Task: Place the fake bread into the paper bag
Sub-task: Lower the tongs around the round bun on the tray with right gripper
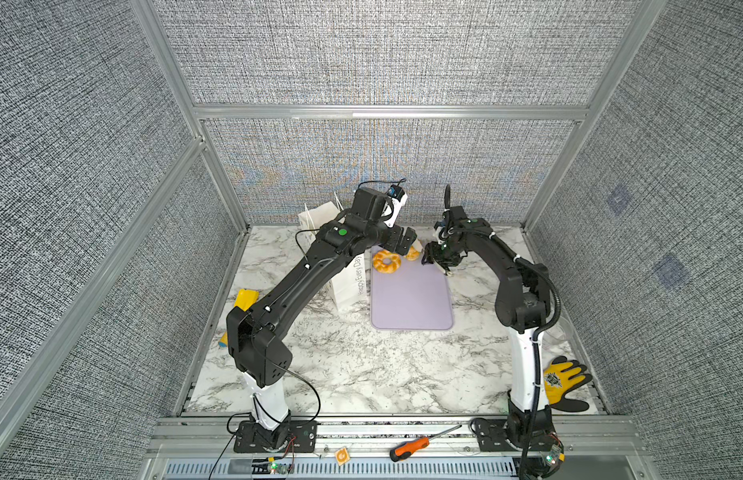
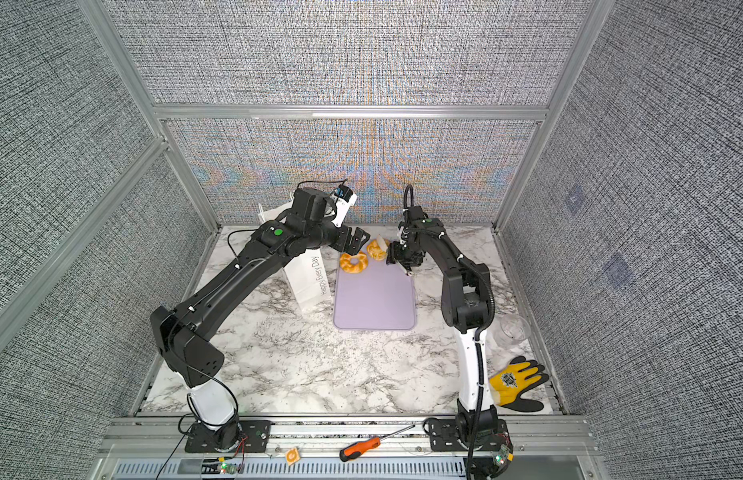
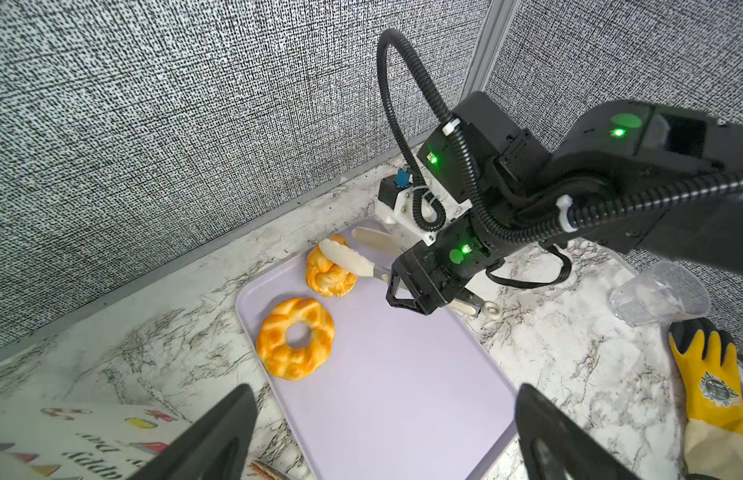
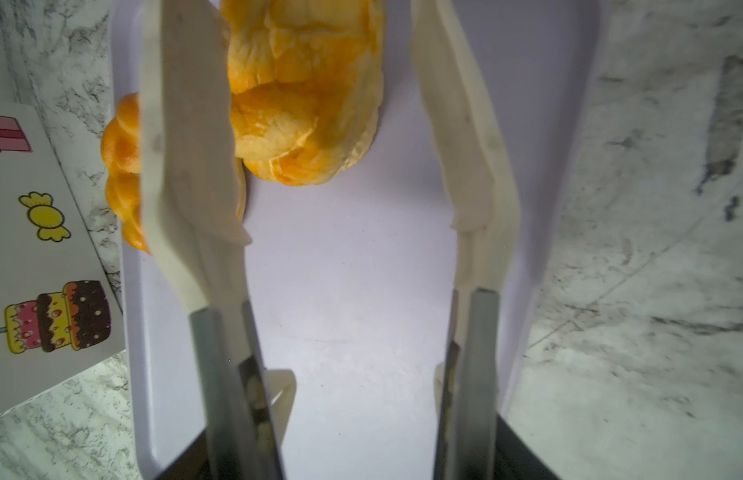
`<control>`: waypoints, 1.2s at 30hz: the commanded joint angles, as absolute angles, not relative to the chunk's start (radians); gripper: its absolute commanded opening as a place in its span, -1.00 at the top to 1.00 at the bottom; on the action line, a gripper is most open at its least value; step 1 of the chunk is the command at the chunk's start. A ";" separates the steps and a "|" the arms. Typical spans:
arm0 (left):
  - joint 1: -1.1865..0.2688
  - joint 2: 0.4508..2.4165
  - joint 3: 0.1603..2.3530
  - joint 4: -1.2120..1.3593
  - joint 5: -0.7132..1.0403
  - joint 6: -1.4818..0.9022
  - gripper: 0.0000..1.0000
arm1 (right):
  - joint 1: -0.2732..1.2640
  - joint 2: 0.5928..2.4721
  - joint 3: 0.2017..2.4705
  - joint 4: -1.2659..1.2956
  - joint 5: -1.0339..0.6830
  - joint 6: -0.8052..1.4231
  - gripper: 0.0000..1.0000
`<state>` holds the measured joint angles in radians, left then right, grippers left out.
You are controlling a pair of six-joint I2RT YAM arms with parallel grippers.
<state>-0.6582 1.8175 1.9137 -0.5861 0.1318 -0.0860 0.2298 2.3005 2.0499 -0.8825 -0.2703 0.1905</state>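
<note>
Two pieces of fake bread lie at the far end of the lilac tray [image 1: 411, 299]: a ring [image 1: 386, 262] [image 3: 295, 338] and a braided piece [image 1: 412, 253] [image 4: 303, 95]. My right gripper [image 1: 438, 257] [image 4: 361, 436] is shut on cream-tipped tongs [image 3: 344, 257]. The tong tips stand apart around the braided piece, one tip against it, the other clear of it. My left gripper [image 1: 405, 241] [image 3: 384, 390] hangs open and empty over the tray's far left corner. The white paper bag [image 1: 349, 282] [image 4: 37, 249] stands left of the tray, partly hidden by the left arm.
A yellow-and-black glove [image 1: 563, 380] lies at the front right, with a clear plastic cup [image 2: 514, 328] standing upright behind it. A yellow toy shovel [image 1: 245, 299] sits at the left edge under the left arm. An orange screwdriver [image 1: 411, 448] rests on the front rail.
</note>
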 commanded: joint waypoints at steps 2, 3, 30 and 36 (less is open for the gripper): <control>-0.657 1.821 1.928 -0.614 0.126 -0.061 -0.97 | 0.235 2.287 2.024 -0.934 -0.319 0.203 -0.23; -0.657 1.822 1.931 -0.619 0.125 -0.056 -0.98 | 0.235 2.273 1.998 -0.935 -0.314 0.203 -0.23; -0.657 1.792 1.907 -0.667 0.118 0.067 -0.99 | 0.301 1.975 1.712 -1.029 -0.148 0.193 -0.28; -0.657 1.778 1.885 -0.666 0.106 0.078 -0.99 | 0.333 2.031 1.775 -1.040 -0.029 0.146 -0.40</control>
<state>-0.6579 1.7916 1.8908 -0.6704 0.1223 0.0628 0.3260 2.0132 1.7565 -1.0351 -0.1104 0.1768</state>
